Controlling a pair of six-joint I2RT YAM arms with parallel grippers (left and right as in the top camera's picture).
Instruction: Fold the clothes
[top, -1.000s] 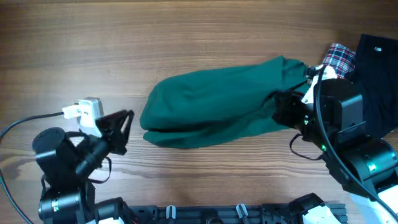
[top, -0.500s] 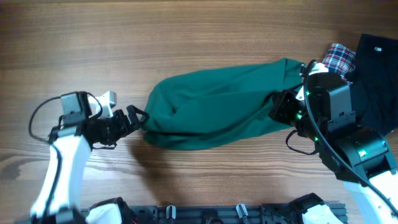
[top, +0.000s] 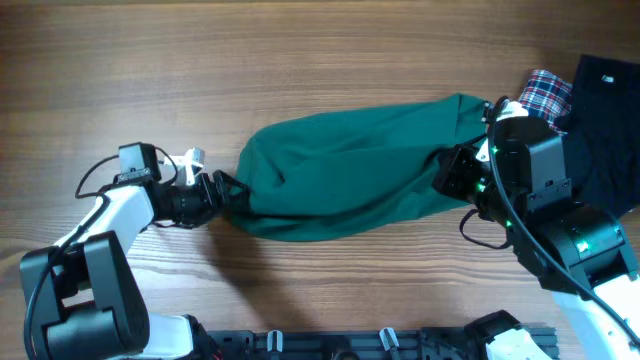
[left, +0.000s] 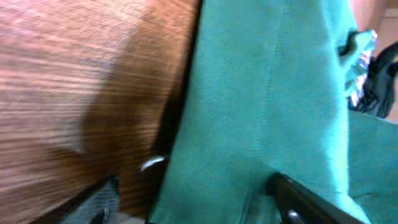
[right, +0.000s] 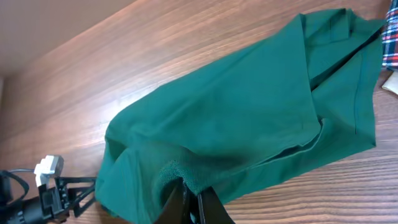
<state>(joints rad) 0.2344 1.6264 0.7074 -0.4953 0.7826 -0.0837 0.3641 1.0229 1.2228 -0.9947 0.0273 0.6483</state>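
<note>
Although it sits right at the left end of the clothes (top: 350, 170), the left gripper (top: 224, 190) has its fingers released, spread either side of the fabric. The right gripper (right: 190, 200) is clenched on the garment's near right fold. The clothes lie bunched in the middle of the worktop (top: 330, 60); farther back at the right edge sit a plaid cloth (top: 548, 92) and a black garment (top: 606, 110).

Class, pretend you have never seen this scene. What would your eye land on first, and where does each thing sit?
A big teal-green garment lies bunched across the middle of the wooden table. The right gripper is pinched shut on its right-hand edge, while the left gripper stands open at its left end. A plaid cloth and a black garment sit at the far right.
</note>
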